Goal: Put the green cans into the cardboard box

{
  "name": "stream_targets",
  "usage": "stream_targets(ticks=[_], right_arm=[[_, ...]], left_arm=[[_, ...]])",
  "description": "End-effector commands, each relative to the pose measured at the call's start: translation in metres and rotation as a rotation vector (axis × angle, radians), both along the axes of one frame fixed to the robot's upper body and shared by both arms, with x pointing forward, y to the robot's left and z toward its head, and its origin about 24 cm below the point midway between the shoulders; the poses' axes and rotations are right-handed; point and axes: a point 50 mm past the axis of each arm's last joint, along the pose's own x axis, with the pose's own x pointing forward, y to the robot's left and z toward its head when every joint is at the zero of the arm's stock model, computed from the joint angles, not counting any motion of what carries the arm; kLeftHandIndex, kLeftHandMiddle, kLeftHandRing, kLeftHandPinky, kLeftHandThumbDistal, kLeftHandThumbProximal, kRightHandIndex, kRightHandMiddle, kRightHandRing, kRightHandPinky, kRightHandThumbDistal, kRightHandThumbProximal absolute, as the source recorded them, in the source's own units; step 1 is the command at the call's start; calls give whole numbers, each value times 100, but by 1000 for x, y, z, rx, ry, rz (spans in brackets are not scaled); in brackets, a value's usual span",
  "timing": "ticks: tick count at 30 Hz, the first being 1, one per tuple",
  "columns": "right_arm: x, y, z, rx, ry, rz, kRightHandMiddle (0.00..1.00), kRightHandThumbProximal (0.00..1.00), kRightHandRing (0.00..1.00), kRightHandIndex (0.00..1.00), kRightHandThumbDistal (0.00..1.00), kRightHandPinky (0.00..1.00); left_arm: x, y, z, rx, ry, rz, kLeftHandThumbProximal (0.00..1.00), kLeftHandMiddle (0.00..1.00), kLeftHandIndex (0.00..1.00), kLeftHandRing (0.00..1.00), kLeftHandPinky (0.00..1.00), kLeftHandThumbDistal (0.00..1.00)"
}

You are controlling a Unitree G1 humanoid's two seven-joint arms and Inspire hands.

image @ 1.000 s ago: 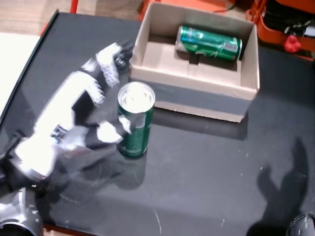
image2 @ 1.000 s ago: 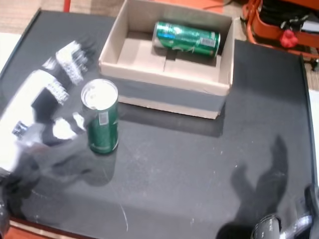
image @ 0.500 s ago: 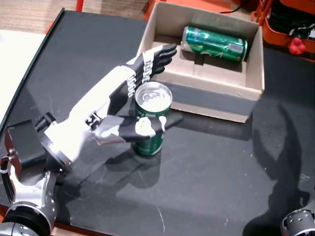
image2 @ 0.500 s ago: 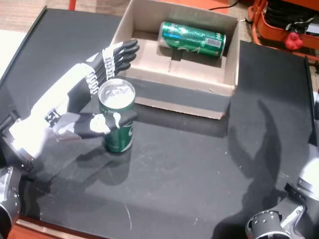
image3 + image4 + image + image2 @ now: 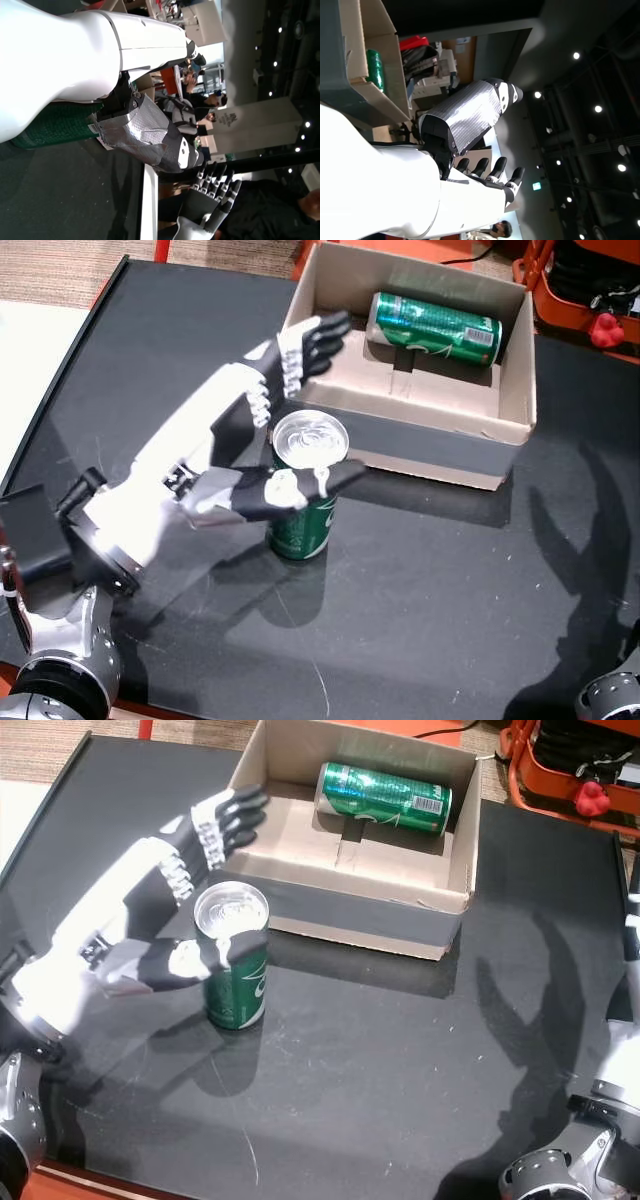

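One green can (image 5: 305, 510) (image 5: 237, 982) stands upright on the black table, just in front of the cardboard box (image 5: 420, 430) (image 5: 350, 910). A second green can (image 5: 432, 328) (image 5: 382, 795) lies on its side at the back of the box. My left hand (image 5: 215, 440) (image 5: 140, 930) is open around the upright can: its thumb (image 5: 290, 490) crosses the can's front and its fingers (image 5: 305, 345) reach past the back to the box wall. The left wrist view shows the can (image 5: 55, 127) beside the thumb (image 5: 145, 137). My right hand (image 5: 420, 185) is open, held up in the air.
The black table (image 5: 430, 590) runs out at its left edge (image 5: 60, 370), with a pale floor beyond. A red cart (image 5: 590, 290) (image 5: 570, 765) stands behind the box at the right. The raised right hand casts a shadow (image 5: 580, 530) on the table. People show in the wrist views' background.
My left hand has come in from the left and now brackets the upright can, thumb in front and fingers behind. The can has moved a little to the right. The right hand's shadow has shifted.
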Motion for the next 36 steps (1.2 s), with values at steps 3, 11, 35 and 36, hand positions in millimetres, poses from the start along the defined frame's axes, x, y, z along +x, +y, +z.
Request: stream_targets(ticks=[3, 11, 35, 36], right_arm=[[2, -1, 1, 34, -18, 5, 84, 93, 84, 83, 87, 88], [1, -3, 0, 47, -16, -14, 83, 92, 82, 82, 92, 87], [-5, -5, 1, 58, -76, -34, 80, 91, 80, 79, 82, 84], [-5, -5, 1, 56, -75, -36, 80, 91, 81, 79, 83, 84]], left_arm=[[-1, -2, -2, 0, 9, -17, 20, 100, 100, 100, 100, 83], [-5, -3, -12, 19, 51, -18, 24, 100, 100, 100, 100, 85], [2, -19, -18, 95, 146, -33, 3, 87, 86, 91, 86, 79], [3, -20, -18, 96, 159, -35, 3, 87, 85, 90, 86, 80]])
